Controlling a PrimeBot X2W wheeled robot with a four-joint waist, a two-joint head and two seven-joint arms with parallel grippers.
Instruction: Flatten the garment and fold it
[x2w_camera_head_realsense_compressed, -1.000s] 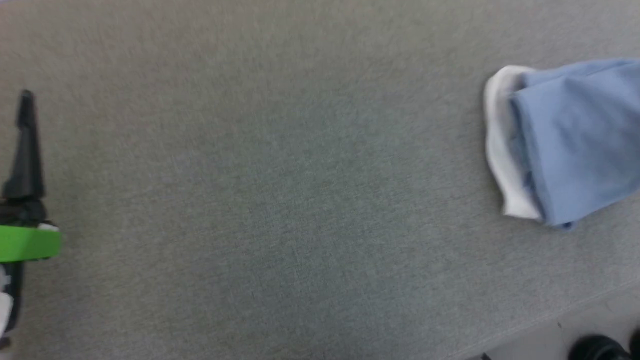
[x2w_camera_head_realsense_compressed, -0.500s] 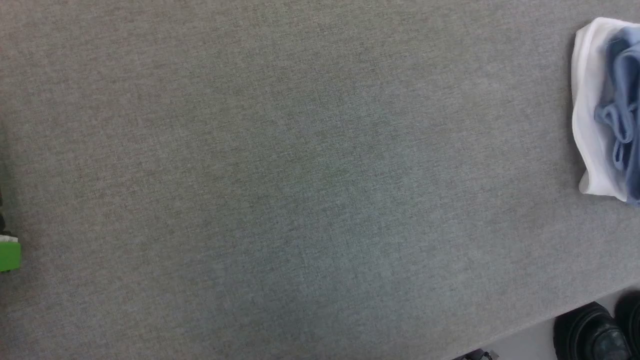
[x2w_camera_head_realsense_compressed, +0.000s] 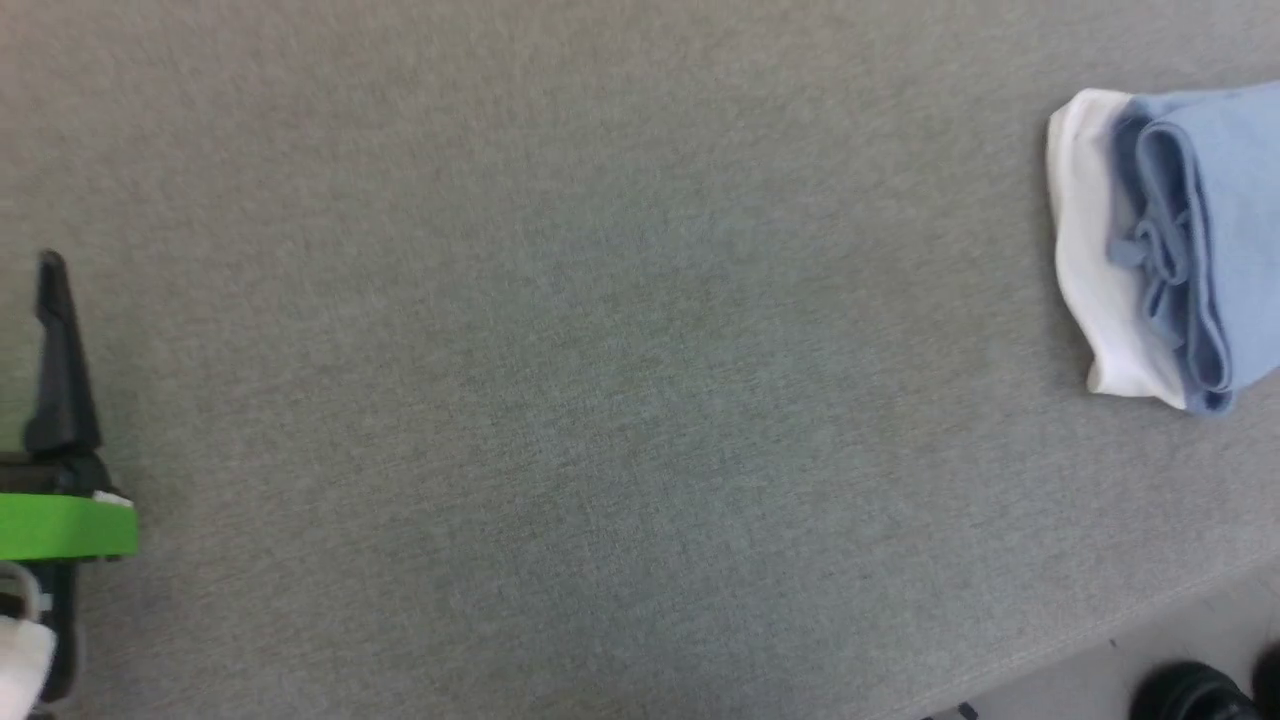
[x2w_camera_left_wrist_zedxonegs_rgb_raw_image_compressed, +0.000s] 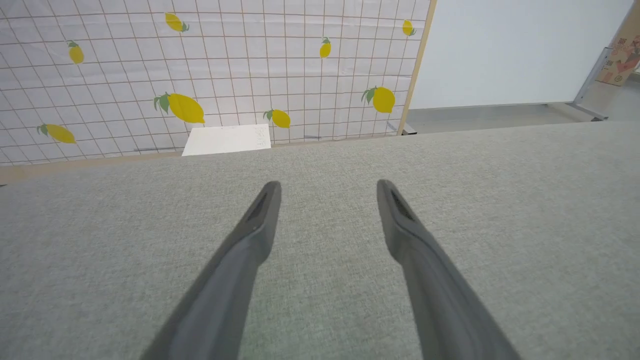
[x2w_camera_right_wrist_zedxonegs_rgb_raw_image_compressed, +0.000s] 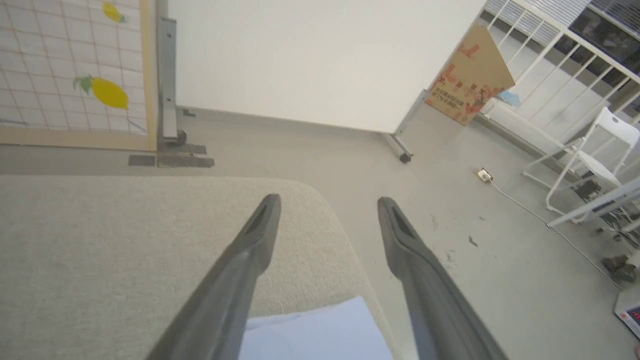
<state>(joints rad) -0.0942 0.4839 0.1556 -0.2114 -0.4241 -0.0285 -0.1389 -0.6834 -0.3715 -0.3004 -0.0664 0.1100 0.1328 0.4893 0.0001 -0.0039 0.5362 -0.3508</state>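
Shirt sits folded at the table's right end — soft, light, likely limp, best pinched at a hem corner — left gripper and right gripper both spread, empty.

A staged test space, probably a robotics lab

A grey cloth-covered table stands on a bare floor before a wood-framed lemon-print backdrop. Beside it are a white wheeled partition, a leaning cardboard box, a white folding chair and a loose cable.
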